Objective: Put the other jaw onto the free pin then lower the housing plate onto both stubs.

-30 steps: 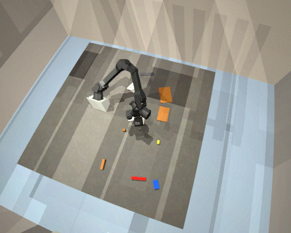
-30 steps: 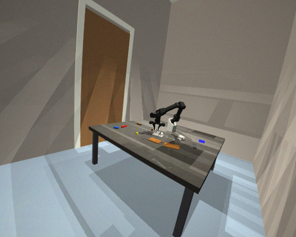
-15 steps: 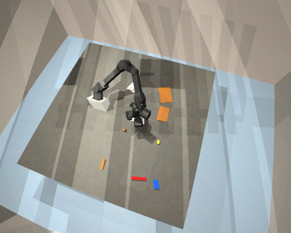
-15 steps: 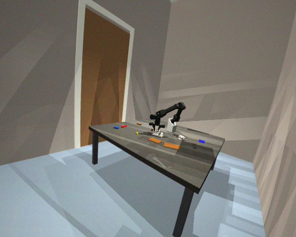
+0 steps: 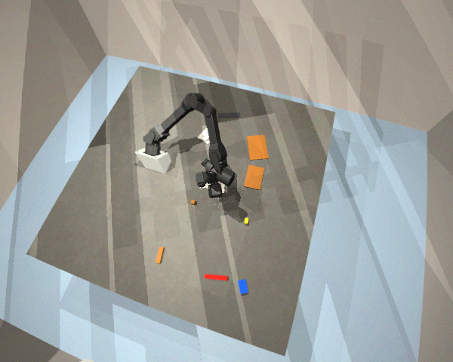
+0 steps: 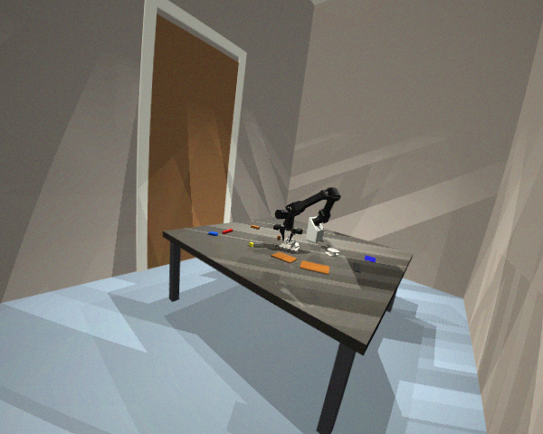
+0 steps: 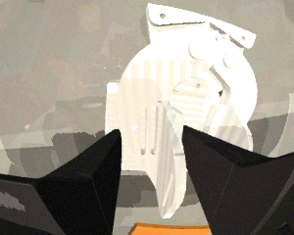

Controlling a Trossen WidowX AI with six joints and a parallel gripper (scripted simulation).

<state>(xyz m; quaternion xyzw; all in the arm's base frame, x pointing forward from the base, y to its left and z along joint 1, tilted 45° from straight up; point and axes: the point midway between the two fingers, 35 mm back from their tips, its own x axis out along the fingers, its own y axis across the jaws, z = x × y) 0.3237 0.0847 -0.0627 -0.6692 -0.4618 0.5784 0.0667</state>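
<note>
My gripper (image 5: 208,185) (image 6: 289,240) (image 7: 150,134) points down over the white assembly (image 6: 294,246) (image 7: 240,80). It is shut on a white jaw (image 7: 169,171), whose long ribbed blade shows between and below the fingertips in the wrist view. The assembly has a rounded outline, with a white bar (image 7: 178,16) with holes at its top. Pale surfaces merge in the glare, so I cannot tell the other jaw, the pins or whether the teeth mesh. A separate white part (image 5: 204,135) (image 6: 332,251), possibly the housing plate, lies on the table nearer the arm's base.
Two orange plates (image 5: 257,147) (image 5: 254,177) lie beside the assembly. A small orange cube (image 5: 193,202) and a yellow block (image 5: 246,220) are nearby. An orange bar (image 5: 159,255), a red bar (image 5: 216,277) and a blue block (image 5: 242,286) lie farther off. Another blue block (image 6: 370,258) is at the right.
</note>
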